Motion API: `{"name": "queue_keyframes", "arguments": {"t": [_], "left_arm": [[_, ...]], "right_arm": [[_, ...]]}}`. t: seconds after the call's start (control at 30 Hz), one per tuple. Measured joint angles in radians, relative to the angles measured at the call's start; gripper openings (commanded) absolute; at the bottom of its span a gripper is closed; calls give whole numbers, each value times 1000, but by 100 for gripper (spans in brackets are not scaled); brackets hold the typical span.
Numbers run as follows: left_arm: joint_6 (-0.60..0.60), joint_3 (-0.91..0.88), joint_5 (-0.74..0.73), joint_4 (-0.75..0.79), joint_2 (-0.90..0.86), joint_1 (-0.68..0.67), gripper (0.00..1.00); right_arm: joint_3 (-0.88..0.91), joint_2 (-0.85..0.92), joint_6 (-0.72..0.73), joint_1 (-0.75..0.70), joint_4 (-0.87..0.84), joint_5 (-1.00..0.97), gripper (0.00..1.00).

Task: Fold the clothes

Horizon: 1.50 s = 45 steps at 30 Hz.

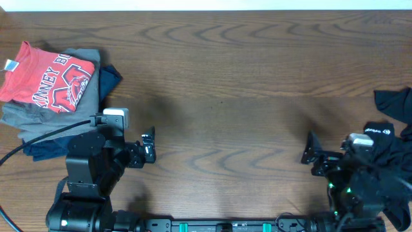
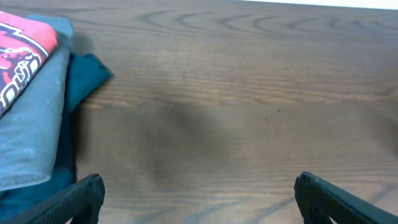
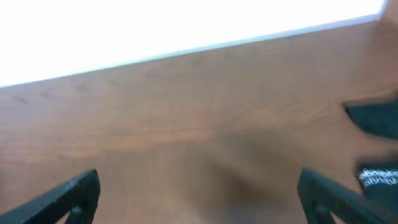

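Observation:
A coral-red T-shirt point(image 1: 48, 77) with a white-and-dark print lies folded on top of a pile at the table's left, over a grey garment point(image 1: 38, 119) and a dark blue one point(image 1: 109, 77). In the left wrist view the red shirt point(image 2: 22, 46) and the grey garment point(image 2: 31, 118) fill the left edge. My left gripper point(image 1: 149, 145) point(image 2: 199, 186) stands open to the right of the pile, over bare wood. A crumpled black garment point(image 1: 394, 119) point(image 3: 376, 118) with a small white logo lies at the right edge. My right gripper point(image 1: 311, 154) point(image 3: 199, 186) is open just left of it, holding nothing.
The wooden table point(image 1: 232, 96) runs between the two arms. Its far edge meets a white strip point(image 1: 206, 5) at the back. A black cable point(image 1: 38, 138) trails from the left arm across the pile's front.

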<state>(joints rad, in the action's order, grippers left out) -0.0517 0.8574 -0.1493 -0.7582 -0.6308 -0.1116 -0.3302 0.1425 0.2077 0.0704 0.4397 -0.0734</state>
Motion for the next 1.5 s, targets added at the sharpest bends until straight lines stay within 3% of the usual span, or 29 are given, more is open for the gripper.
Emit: {"name": "queue_keyframes", "arguments": {"t": [0.17,0.47,0.63,0.77,1.5], "left_arm": [[0,0,0,0,0,0,98],[0,0,0,0,0,0,98],[0,0,0,0,0,0,98],[0,0,0,0,0,0,98],[0,0,0,0,0,0,98]], "right_arm": [[147,-111,-42,0,-225,32,99],[299,-131,-137,0,-536,42,99],[323,-132,-225,0,-512,47,99],[324,-131,-263,0,-370,60,99],[324,-130,-263,0,-370,78,99]]}}
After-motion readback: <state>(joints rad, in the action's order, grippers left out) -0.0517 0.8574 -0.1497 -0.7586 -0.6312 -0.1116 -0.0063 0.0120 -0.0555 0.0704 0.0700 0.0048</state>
